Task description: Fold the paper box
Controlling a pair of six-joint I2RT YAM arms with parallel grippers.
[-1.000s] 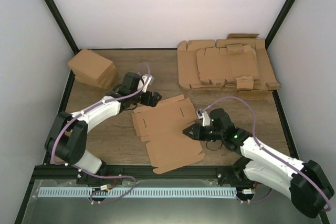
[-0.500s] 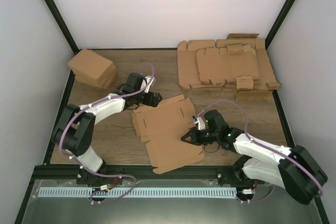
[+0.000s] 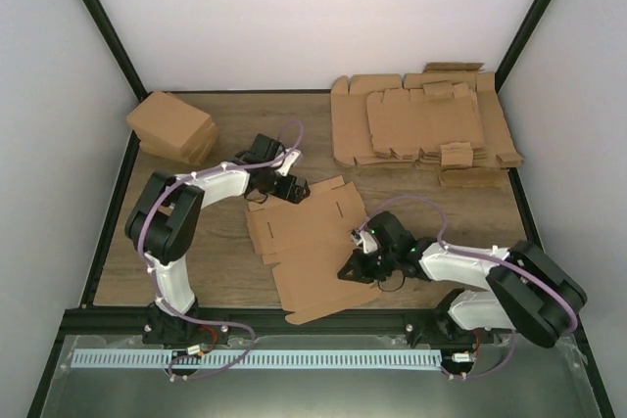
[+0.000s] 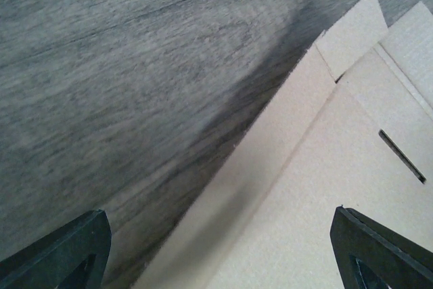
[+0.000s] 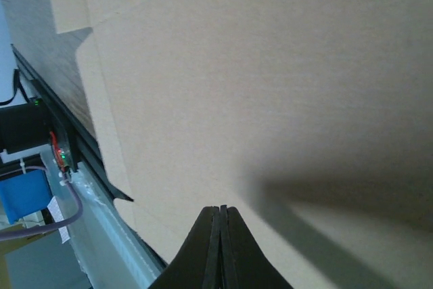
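Note:
The paper box (image 3: 313, 247) lies flat and unfolded in the middle of the wooden table, a brown die-cut sheet with flaps and slots. My left gripper (image 3: 291, 190) is open at its far left edge. In the left wrist view the box (image 4: 325, 187) has an edge flap lying between the two spread fingertips (image 4: 67, 252) of that gripper (image 4: 220, 262). My right gripper (image 3: 351, 269) is shut over the box's near right panel. In the right wrist view its tips (image 5: 221, 209) are pressed together with nothing between them, just above the cardboard (image 5: 237, 65).
A thick pile of flat cardboard sheets (image 3: 421, 124) lies at the back right. A pile of folded brown cartons (image 3: 174, 127) sits at the back left. The black front rail (image 3: 294, 315) runs close to the box's near edge.
The right gripper has shut and moved down and nearer the front, over the box's near right panel. The left gripper has lowered at the box's far edge, staying open.

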